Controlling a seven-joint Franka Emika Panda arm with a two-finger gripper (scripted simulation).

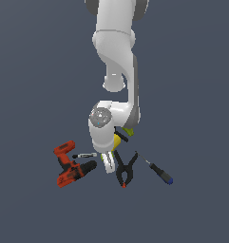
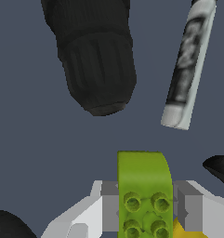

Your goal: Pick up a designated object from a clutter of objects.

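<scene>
- Gripper (image 2: 145,207) down in the clutter, clenched on green lump (image 2: 143,186), pads square on its flat sides.
- Drill (image 1: 71,166) and marker (image 2: 187,65) just beside, untouched.

I've got a flat, dark blue-grey floor (image 1: 30,209) on screen, running plain beneath the claw (image 2: 146,211) and out all around it.

The white Franka arm (image 1: 117,52) reaches down from the top of the exterior view, its wrist bent low over the grey floor. Its grey-and-white two-finger gripper (image 2: 146,207) points downward. In the wrist view the grey finger pads (image 2: 111,207) press on either side of the small studded lime-green lump (image 2: 143,186), clamping it.
</scene>
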